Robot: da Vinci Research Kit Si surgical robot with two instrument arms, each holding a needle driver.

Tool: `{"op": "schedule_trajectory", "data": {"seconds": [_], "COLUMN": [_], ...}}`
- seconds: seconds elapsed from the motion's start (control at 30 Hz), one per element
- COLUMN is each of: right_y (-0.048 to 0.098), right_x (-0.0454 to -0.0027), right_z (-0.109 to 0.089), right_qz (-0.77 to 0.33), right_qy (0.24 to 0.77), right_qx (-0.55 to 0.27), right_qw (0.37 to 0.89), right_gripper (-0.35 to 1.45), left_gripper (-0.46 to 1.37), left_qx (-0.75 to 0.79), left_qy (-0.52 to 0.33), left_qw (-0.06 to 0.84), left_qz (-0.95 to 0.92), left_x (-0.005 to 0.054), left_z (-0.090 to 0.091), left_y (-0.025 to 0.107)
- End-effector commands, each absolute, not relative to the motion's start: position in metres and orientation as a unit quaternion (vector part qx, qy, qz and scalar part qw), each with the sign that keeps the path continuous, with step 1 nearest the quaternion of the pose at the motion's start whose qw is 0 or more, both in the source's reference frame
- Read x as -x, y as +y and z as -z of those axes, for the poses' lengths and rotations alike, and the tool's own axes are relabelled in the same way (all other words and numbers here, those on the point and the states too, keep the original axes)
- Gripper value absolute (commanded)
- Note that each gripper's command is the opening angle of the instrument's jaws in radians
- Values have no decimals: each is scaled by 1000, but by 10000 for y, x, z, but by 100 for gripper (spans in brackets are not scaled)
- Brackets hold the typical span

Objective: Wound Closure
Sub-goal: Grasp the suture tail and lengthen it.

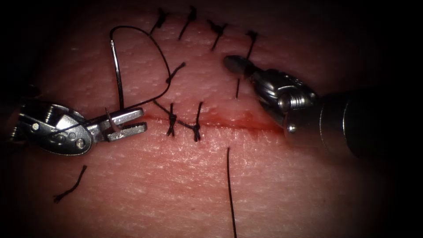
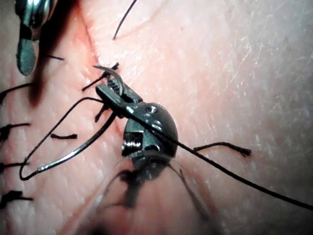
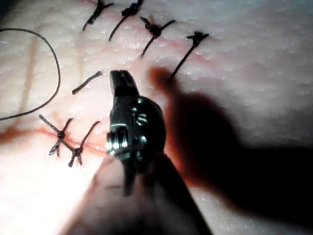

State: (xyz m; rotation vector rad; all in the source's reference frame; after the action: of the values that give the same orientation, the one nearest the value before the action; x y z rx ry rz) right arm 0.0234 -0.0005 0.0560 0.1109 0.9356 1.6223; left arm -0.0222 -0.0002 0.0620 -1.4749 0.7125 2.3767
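Observation:
My left tool (image 1: 139, 121) lies at the left end of the cut (image 1: 246, 124) with its jaws shut on the curved needle (image 1: 118, 79), gripping it close to the point. The needle is out of the tissue (image 1: 264, 185). Its body rises away from the jaws, and its short pointed end sticks out beside them (image 2: 108, 73). Black thread (image 1: 154, 48) loops from the needle's tail back past the left tool (image 2: 105, 88). My right tool (image 1: 230, 61) hovers above the right part of the cut, jaws shut and holding nothing (image 3: 117, 78).
Two tied stitches (image 1: 184, 123) cross the cut at its middle, and red fluid (image 1: 238, 119) lies to their right. Several older stitches (image 1: 218, 31) sit in a row farther back. A long thread (image 1: 230, 194) runs toward the near edge, and a cut end (image 1: 70, 187) lies at the near left.

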Motion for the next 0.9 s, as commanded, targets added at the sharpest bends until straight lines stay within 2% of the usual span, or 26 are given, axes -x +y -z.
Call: {"op": "schedule_trajectory", "data": {"seconds": [0.03,0.2,0.9], "right_y": [-5,1,12], "right_x": [-235,-232,-235], "right_z": [-558,-541,-513], "right_qz": [-687,-627,-615], "right_qy": [408,440,471], "right_qx": [-42,2,22], "right_qw": [600,642,632], "right_gripper": [-35,-35,-35], "left_gripper": [-35,-35,-35], "left_qx": [507,508,508], "left_qy": [243,242,242], "left_qw": [126,128,128], "left_qz": [-817,-817,-817], "left_x": [222,223,223], "left_z": [-620,-621,-622], "left_y": [-2,-2,-3]}}
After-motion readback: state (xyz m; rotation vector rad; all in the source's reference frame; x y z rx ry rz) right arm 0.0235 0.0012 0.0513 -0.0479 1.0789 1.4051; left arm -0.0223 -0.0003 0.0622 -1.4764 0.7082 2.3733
